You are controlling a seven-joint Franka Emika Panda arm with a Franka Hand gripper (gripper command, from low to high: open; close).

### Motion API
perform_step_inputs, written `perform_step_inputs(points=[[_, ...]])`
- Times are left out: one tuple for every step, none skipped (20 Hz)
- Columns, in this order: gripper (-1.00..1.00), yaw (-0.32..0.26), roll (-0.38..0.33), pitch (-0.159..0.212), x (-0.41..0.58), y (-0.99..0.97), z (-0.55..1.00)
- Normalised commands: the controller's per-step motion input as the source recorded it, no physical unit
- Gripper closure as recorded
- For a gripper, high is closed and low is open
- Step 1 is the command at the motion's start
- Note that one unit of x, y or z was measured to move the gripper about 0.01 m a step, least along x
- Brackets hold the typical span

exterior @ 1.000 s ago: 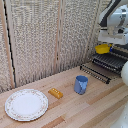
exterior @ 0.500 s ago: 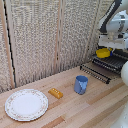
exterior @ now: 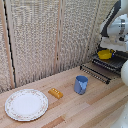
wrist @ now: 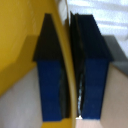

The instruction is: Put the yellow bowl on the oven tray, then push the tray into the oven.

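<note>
The yellow dish [exterior: 105, 54] is a small round bowl at the exterior view's right. It hangs low over the back part of the baking sheet [exterior: 98, 71], a dark barred tray sticking out of the oven [exterior: 119, 61]. Whether the dish touches the sheet cannot be told. My gripper [exterior: 107, 48] comes down onto the dish from above. In the wrist view the gripper [wrist: 70, 75] is shut on the dish's thin rim. Its blue-tipped fingers [wrist: 50, 80] press the rim from both sides. The yellow dish wall [wrist: 20, 30] curves away past them.
On the wooden table stand a blue cup [exterior: 81, 84], a flat orange block [exterior: 55, 93] and a large white patterned plate [exterior: 26, 104]. A woven blind [exterior: 45, 35] forms the back wall. The white arm [exterior: 116, 25] rises above the oven.
The gripper has lowered the yellow dish a little and carried it slightly towards the exterior view's right, closer to the tray.
</note>
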Motion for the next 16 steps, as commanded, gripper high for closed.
perform_step_inputs(points=[[-1.0,-0.013,-0.02,0.039,-0.02,0.0,-0.08],[-1.0,-0.055,-0.013,0.03,0.023,0.0,-0.09],[-1.0,-0.057,-0.003,0.044,0.046,-0.2,-0.1],[-1.0,-0.059,-0.014,0.048,0.186,-0.33,-0.08],[-1.0,-0.055,-0.02,0.028,0.211,-0.4,0.0],[-1.0,-0.065,-0.035,0.02,0.291,-0.39,0.01],[-1.0,-0.083,-0.046,0.009,0.211,-0.39,0.01],[-1.0,-0.078,-0.081,0.064,0.211,-0.29,0.25],[-1.0,-0.078,-0.078,0.095,0.14,-0.24,0.31],[-1.0,-0.038,-0.096,0.117,0.0,-0.13,0.48],[-1.0,-0.02,-0.107,0.107,0.0,-0.03,0.67],[-1.0,0.0,-0.108,0.087,-0.029,0.0,0.79],[-1.0,0.0,-0.1,0.086,-0.04,0.0,0.87],[-1.0,0.0,-0.112,0.084,-0.04,0.0,0.84],[-1.0,0.012,-0.118,0.077,-0.069,0.02,0.84],[-1.0,0.017,-0.12,0.074,-0.046,0.04,0.84]])
